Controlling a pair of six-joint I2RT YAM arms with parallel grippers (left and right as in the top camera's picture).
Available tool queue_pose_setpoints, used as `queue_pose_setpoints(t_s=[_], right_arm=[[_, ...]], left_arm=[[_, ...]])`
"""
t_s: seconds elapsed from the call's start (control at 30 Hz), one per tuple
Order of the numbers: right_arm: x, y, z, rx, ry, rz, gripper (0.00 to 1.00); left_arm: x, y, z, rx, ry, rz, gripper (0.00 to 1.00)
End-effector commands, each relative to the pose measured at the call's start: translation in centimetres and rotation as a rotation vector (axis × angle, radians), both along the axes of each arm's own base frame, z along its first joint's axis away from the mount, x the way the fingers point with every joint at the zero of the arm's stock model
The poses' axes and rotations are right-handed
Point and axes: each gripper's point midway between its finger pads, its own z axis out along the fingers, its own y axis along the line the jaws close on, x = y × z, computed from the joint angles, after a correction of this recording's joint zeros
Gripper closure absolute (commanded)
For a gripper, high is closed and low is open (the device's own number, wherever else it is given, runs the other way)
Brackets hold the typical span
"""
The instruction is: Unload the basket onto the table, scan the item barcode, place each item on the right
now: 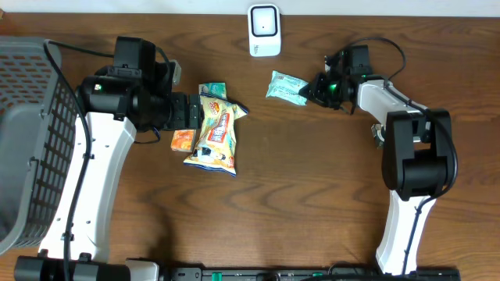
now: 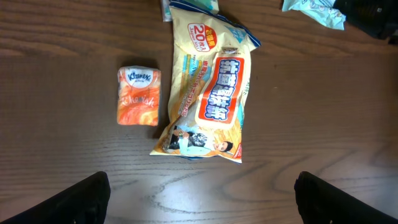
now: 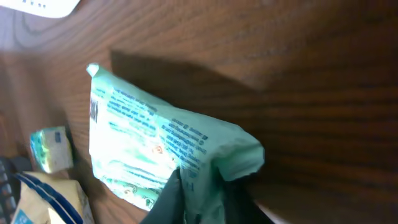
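**Packet gripped, scan not yet made**

My right tool (image 1: 316, 88) is clamped on one edge of the green packet (image 1: 285, 86), at five o'clock from the white scanner (image 1: 264, 31). I judge the grasp done; carrying it over and showing the barcode are left. The packet is thin, crinkly printed film, pillow-shaped. The scanner is hard, rounded plastic. My left tool (image 1: 190, 112) hangs wide apart.

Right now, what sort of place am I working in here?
Probably a mock shop checkout on a wooden table: a white barcode scanner stands at the far edge, a grey shopping basket sits at the left, and packaged goods, a green packet and a yellow snack bag, lie on the tabletop.
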Motion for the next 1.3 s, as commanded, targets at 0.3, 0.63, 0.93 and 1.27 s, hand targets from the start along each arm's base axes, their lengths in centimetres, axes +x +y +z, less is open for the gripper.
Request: queue_pose_setpoints(t_s=[0.3, 0.63, 0.93, 1.27], right_arm=[[-2.7, -0.4, 4.9, 0.04, -0.087, 0.191, 0.99], [-6.3, -0.7, 8.7, -0.01, -0.124, 0.335, 0.96], [-6.0, -0.6, 2.6, -0.203, 0.087, 0.136, 0.38], [-6.2, 1.5, -0.2, -0.264, 0.121, 0.119, 0.38]], left_arm=[[0.0, 0.0, -0.3, -0.002, 0.006, -0.014, 0.06], [0.0, 0.0, -0.3, -0.002, 0.006, -0.014, 0.06], [0.0, 0.0, -0.3, -0.002, 0.006, -0.014, 0.06], [0.0, 0.0, -0.3, -0.002, 0.006, -0.014, 0.06]])
